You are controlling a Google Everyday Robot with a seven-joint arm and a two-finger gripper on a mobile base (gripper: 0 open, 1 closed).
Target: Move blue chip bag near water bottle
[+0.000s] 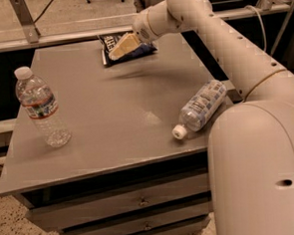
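Note:
The blue chip bag (144,50) lies flat at the far edge of the grey table (112,121), dark navy with white lettering. My gripper (117,50) hangs just in front of the bag, its tan fingers (125,43) pointing down-left and covering part of it. The water bottle (40,107) stands upright at the table's left side, clear with a white cap and a red-and-white band, far from the bag.
A second bottle (201,106) with a pale checkered label lies on its side near the table's right edge, cap toward the front. My white arm (243,58) spans the right side. Drawers sit below the tabletop. A metal rail runs behind the table.

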